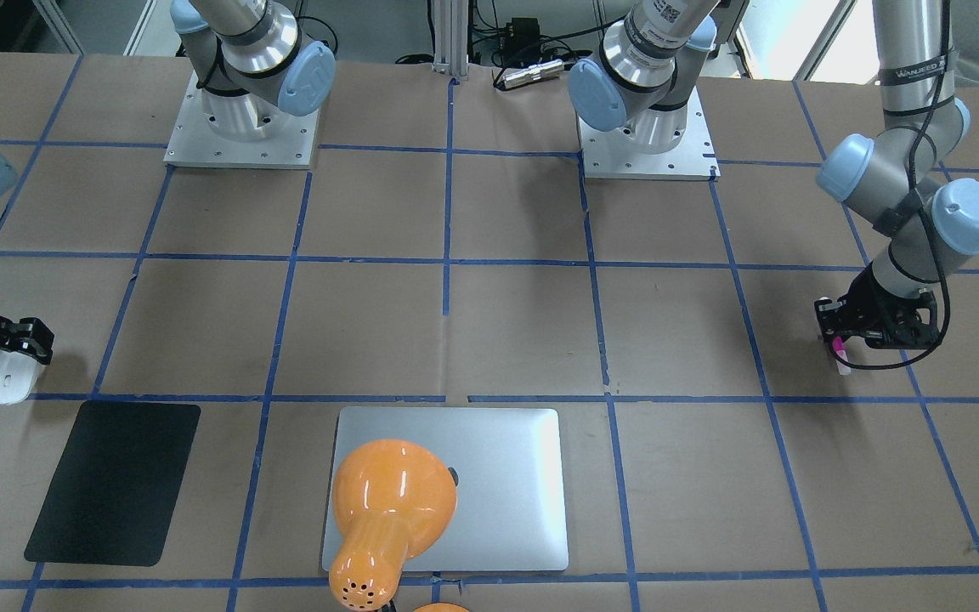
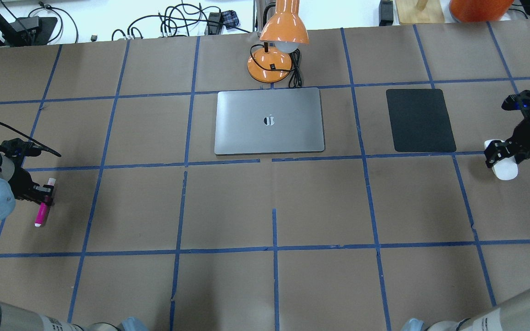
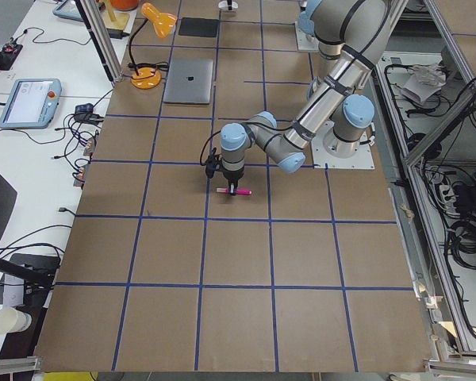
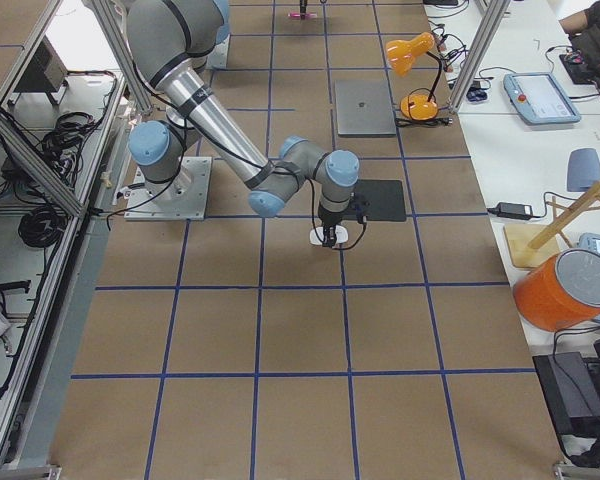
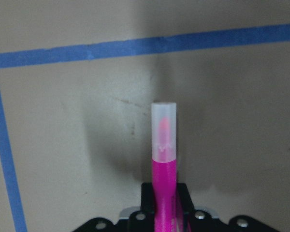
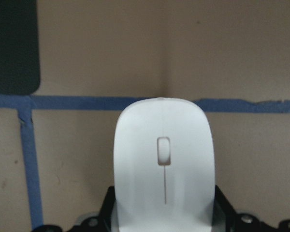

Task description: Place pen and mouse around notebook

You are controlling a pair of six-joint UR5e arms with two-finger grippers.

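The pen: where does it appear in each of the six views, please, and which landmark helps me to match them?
Exterior front-facing: the pen is at the far right, at middle height.
Overhead exterior: far left, below the middle.
Exterior left: near the centre.
Exterior right: top edge, very small.
Left wrist-mounted: bottom centre, cap pointing up.
Right wrist-mounted: not in it.
Landmark: the notebook, seen in all four exterior views.
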